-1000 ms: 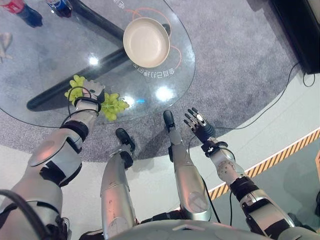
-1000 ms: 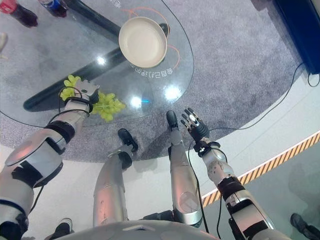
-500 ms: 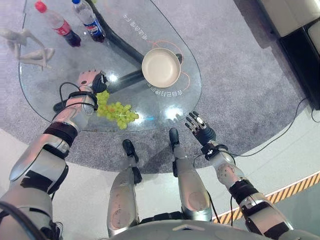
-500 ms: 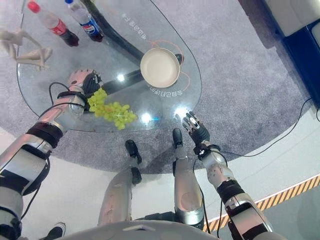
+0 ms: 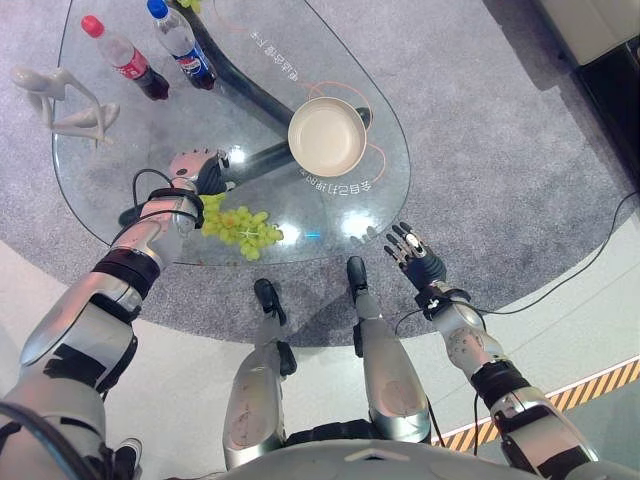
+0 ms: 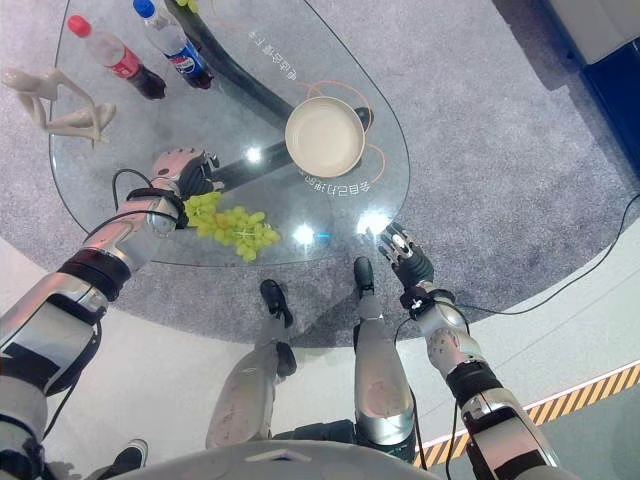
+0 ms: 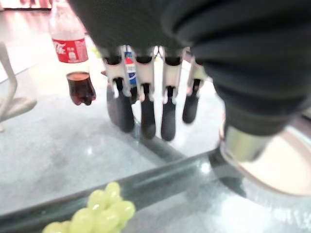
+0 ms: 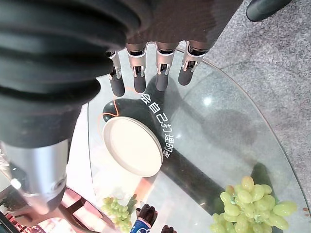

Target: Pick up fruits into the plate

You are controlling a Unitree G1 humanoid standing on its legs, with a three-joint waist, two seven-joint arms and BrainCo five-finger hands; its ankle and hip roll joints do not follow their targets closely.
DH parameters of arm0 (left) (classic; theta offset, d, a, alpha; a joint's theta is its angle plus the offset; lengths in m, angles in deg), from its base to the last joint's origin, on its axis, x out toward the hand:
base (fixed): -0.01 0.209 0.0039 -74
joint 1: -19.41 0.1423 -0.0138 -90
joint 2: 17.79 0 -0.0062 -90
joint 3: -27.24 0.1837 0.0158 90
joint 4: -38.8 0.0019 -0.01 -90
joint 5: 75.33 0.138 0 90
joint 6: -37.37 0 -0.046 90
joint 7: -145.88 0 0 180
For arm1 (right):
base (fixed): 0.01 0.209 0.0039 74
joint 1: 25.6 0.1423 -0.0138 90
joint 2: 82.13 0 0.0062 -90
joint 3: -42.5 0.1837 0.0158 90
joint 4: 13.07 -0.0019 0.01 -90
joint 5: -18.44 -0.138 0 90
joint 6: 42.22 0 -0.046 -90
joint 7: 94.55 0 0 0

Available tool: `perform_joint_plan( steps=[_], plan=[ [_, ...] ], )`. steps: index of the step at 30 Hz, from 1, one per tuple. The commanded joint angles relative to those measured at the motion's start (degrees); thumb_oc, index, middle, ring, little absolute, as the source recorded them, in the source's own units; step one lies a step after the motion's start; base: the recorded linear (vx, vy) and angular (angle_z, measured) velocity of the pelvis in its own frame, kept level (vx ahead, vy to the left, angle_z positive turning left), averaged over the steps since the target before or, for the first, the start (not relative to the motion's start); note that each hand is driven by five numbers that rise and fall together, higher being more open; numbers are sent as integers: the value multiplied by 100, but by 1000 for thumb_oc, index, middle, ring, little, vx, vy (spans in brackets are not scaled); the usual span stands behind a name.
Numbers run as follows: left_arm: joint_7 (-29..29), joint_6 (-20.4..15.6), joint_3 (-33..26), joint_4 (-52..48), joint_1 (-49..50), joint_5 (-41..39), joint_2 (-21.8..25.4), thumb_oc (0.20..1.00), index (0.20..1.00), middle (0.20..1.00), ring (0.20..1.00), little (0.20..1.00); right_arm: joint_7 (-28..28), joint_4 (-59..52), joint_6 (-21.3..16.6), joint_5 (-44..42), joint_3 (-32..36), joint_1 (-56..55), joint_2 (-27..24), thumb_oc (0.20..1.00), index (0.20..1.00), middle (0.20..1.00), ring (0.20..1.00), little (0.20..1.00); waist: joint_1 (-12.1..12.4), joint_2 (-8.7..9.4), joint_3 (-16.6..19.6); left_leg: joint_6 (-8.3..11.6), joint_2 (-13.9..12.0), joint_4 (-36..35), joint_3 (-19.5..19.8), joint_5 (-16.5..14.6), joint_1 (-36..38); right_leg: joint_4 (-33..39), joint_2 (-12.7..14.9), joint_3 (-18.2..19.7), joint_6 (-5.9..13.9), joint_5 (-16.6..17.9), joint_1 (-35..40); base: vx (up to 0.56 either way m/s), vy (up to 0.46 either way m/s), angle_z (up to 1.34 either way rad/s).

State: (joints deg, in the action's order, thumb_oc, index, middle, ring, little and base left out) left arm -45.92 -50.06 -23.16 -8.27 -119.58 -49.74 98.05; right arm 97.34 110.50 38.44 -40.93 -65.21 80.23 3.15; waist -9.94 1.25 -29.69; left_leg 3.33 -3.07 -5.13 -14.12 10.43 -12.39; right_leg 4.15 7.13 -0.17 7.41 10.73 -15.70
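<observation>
Left eye view: grapes (image 5: 240, 228) lie left of centre on the glass table (image 5: 90, 170), plate (image 5: 326, 136) upper centre. Left hand (image 5: 195, 168), fingers partly curled, holds nothing; a clumsy grab risks scattering them.

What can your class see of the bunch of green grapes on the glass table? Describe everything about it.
The bunch of green grapes is a loose cluster of pale yellow-green, rounded berries lying flat on the clear glass table near its front edge. It lies apart from the cream plate, which holds nothing. The left hand hovers just beyond the bunch, fingers partly curled and holding nothing.
</observation>
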Motion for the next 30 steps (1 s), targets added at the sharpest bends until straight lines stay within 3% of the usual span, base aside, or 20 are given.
perform_joint_plan(
  steps=[1,13,20,30],
  plan=[
    [8,158,-20,58,-170,441,34,1000,1000,1000,1000,1000,139,-287,21,-48,378,97,-260,1000,1000,1000,1000,1000,57,-178,-10,-28,247,330,375,-595,-121,-861,-161,-403,-42,-484,-331,-28,35,9],
    [518,557,519,-340,-345,700,114,1000,1000,1000,1000,1000,98,-456,131,-11,446,465,-612,1000,1000,1000,1000,1000,191,-345,-11,-23,417,405,582,-454,-934,-902,-44,-612,-18,-363,-1051,-62,42,8],
    [777,661,726,-449,-260,855,175,1000,1000,1000,1000,1000,73,-552,120,-18,372,665,-711,1000,1000,1000,1000,1000,286,-328,-11,-56,460,610,700,-424,-1406,-1080,-107,-623,-50,-363,-1469,-61,10,5],
    [641,868,683,-494,127,1386,243,1000,1000,1000,1000,1000,179,-663,72,-209,321,803,-797,1000,1000,1000,1000,1000,351,-278,-11,-55,378,884,691,-399,-1981,-1347,-257,-586,-89,-405,-2007,-7,-2,1]
  ],
)
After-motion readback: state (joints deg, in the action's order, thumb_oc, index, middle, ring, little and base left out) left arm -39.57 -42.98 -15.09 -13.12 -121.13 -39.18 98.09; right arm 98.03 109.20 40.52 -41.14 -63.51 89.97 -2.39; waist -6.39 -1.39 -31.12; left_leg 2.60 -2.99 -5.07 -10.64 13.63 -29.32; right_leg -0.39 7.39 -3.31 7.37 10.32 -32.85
